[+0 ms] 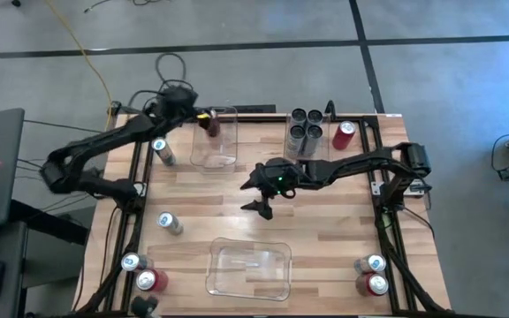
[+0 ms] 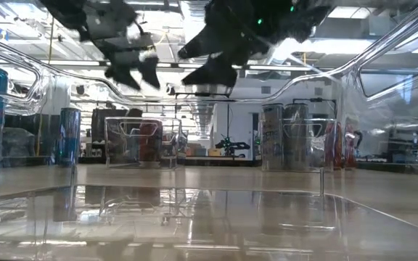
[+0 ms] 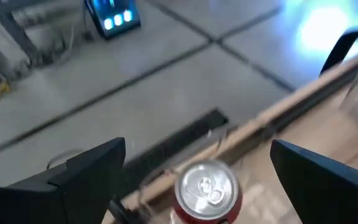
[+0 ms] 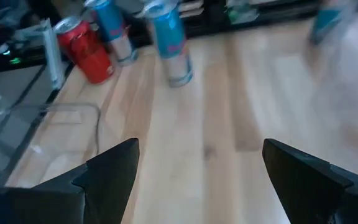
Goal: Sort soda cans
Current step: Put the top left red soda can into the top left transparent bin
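Wooden tabletop [image 1: 325, 230] is carrying scattered soda cans [image 1: 168, 223] and clear bins. At the far left, the left gripper [image 1: 203, 119] is hovering with fingers spread wide over a red can [image 3: 207, 190] standing in the far bin [image 1: 219, 159], seemingly just deposited. The right gripper [image 1: 263, 205], released and empty, is hanging mid-table. Next, probably, it is needing a fresh can lined up between its fingers.

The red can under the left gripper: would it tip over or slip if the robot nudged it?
The red can stands upright and narrow, so a sideways nudge would probably tip it; then it may roll. Its smooth metal wall likely slips in a loose grip. The left gripper is open over it.
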Available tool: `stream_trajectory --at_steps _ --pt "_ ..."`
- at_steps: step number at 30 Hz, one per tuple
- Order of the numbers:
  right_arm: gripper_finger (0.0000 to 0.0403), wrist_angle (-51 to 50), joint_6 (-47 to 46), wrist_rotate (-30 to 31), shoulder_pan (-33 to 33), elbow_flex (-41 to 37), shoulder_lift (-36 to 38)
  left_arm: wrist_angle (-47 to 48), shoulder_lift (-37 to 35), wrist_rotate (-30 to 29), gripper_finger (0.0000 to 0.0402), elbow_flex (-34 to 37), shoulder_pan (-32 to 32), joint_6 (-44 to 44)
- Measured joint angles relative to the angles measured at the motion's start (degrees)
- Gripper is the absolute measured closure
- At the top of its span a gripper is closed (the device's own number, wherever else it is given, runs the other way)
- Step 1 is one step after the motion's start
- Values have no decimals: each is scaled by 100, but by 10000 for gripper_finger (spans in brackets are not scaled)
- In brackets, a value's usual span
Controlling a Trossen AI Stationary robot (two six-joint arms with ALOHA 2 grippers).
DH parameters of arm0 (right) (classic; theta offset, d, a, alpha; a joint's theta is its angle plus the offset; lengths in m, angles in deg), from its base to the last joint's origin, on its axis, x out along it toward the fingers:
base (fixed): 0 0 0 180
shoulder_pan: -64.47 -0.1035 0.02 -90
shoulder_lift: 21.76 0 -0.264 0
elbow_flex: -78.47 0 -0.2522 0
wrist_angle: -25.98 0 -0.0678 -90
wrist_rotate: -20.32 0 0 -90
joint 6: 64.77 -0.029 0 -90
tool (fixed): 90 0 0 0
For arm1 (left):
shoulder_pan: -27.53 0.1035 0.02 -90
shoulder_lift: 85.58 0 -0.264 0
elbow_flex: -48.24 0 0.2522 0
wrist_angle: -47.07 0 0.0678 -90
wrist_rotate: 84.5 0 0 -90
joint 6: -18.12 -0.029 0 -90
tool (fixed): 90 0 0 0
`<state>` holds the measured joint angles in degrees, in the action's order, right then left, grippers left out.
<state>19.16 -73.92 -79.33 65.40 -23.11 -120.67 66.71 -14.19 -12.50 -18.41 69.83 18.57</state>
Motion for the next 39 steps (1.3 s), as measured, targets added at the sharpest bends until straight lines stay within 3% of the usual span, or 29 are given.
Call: stream_trajectory --at_steps 8,13,20,24,32,39 --pt "45 -1747 346 1443 -2 2 1313 207 -1408 903 3 84 -682 -145" --pt "45 -3115 312 2532 -13 2 2251 30 -1959 913 3 355 -1466 -263" --pt "45 -4501 109 4092 -65 2 3442 -1207 -2310 859 3 1222 -2570 -203" --pt "45 -5567 -401 4829 219 2 3885 -2219 -2261 852 3 1672 -2904 -171" --pt "45 -6850 -1282 4725 1658 2 4045 -3100 -2102 826 3 1912 -3003 -190" --pt "45 -6850 -1108 3220 3320 2 3580 -3202 -2102 826 3 1910 -3003 -224"
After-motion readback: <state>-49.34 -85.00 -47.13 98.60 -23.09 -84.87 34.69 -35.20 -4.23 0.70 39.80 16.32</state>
